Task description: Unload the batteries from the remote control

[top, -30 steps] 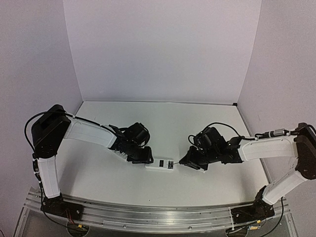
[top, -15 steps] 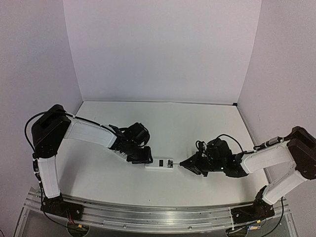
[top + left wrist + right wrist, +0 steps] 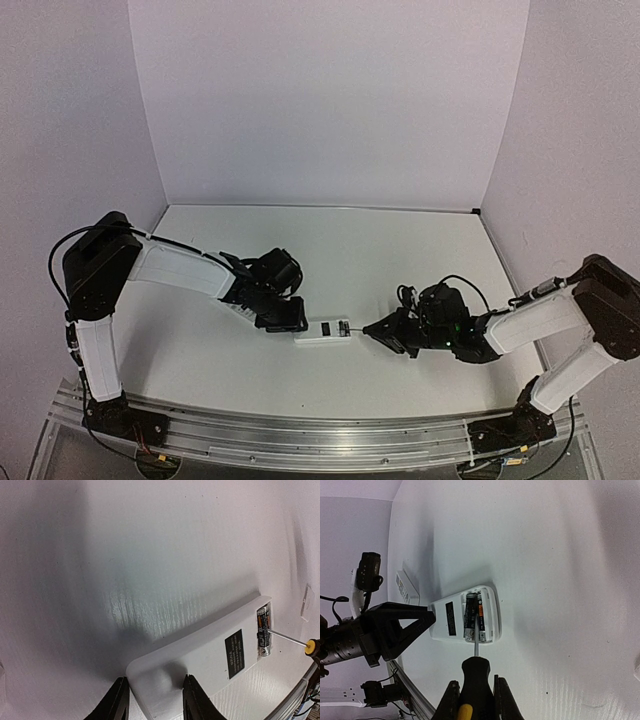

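Observation:
The white remote control [image 3: 323, 330] lies back-up on the table with its battery bay uncovered. Two batteries [image 3: 473, 614] sit side by side in the bay, dark with pale ends; the left wrist view shows them as batteries [image 3: 263, 630] at the remote's far end. My left gripper [image 3: 155, 700] is shut on the near end of the remote control [image 3: 210, 655], one finger at its short end, the other over its back. My right gripper [image 3: 475, 700] is shut on the black-and-yellow screwdriver handle [image 3: 474, 677]. The thin shaft [image 3: 476, 635] reaches into the bay between the batteries.
A small pale flat piece [image 3: 306, 602] lies on the table beyond the remote's battery end. The aluminium rail [image 3: 320, 440] runs along the near table edge. White walls close the back and both sides.
My right arm has dropped lower and drawn back to the right, flattening the screwdriver, whose tip stays at the battery bay. The left gripper and the remote have not moved.

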You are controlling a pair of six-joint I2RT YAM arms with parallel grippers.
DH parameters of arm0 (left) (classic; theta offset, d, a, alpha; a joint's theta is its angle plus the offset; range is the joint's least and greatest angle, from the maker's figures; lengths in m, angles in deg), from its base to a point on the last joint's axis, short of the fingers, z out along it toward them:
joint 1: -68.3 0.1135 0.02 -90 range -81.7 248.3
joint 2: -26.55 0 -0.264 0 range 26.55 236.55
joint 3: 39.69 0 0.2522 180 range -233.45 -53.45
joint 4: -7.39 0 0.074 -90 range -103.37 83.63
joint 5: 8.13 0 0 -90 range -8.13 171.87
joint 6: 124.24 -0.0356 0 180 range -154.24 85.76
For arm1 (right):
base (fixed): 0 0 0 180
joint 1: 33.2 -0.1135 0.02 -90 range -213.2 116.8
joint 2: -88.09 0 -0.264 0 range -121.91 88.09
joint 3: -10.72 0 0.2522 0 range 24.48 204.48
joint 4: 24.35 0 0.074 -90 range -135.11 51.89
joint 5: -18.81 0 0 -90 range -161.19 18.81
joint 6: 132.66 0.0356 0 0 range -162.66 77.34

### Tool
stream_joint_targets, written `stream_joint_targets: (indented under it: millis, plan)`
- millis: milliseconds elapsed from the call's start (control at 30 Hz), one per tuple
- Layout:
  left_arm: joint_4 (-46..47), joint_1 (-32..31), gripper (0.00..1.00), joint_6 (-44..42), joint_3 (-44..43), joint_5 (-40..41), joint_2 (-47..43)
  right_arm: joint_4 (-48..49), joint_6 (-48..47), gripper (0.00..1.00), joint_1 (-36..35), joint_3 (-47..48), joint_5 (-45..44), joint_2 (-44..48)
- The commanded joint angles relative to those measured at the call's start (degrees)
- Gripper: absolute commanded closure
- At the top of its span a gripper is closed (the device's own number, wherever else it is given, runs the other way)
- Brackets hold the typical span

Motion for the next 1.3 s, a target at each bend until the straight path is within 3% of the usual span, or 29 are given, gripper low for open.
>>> stream_joint_targets:
  millis: [0, 367, 700, 967, 1267]
  plan:
    - [-2.84, -0.74, 0.65, -2.82, 2.13, 1.32, 5.95, 10.59, 1.76, 1.00, -0.95, 4.25, 4.41, -2.08]
    - [-3.21, -0.74, 0.66, -1.84, 1.72, 2.14, 6.63, 15.42, 1.40, 1.00, -0.95, 7.49, 6.67, -0.44]
    - [-4.69, -0.73, 0.66, -1.75, 0.62, 3.12, 7.65, 15.04, 1.63, 1.00, -0.91, 4.19, 5.07, 4.92]
    - [-5.70, -0.71, 0.66, -1.72, 0.08, 3.58, 8.05, 8.57, 1.36, 1.00, -1.01, 3.84, 4.47, 10.38]
    - [-4.19, -0.71, 0.66, -1.84, 1.32, 2.49, 6.72, 4.06, 0.84, 1.00, -1.01, 4.28, 2.39, 8.96]
